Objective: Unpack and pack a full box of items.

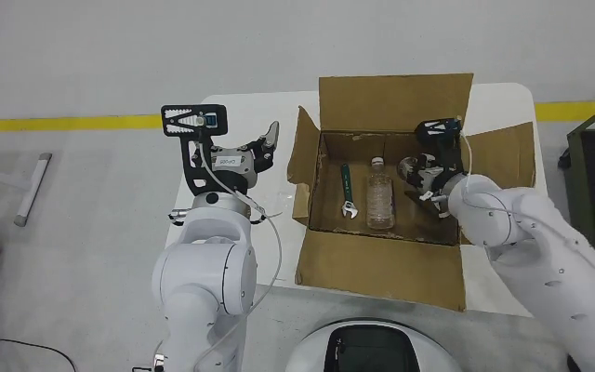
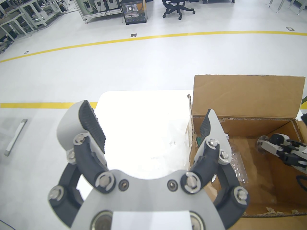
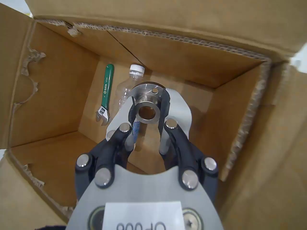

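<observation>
The right hand point(image 3: 148, 111) is pinching a metal flanged fitting point(image 3: 146, 114) by its short tube, with the flange facing away from the wrist, down into the cardboard box point(image 3: 55, 80). The fitting is hanging inside the box, above its floor and towards the right wall. The clear plastic bottle point(image 3: 130, 82) is lying just beside and below it, and the green-handled wrench point(image 3: 105, 92) is lying beyond the bottle, apart from it.

Whether the fitting is going in or coming out cannot be told. Either way, the hand is best travelling straight up or down, steering off the right wall and its flap. It should be squeezing firmly, since smooth steel is probably prone to slipping.

The left hand point(image 2: 150, 117) is hovering spread wide and empty over the white desk point(image 2: 144, 132), beside the box's left wall.
</observation>
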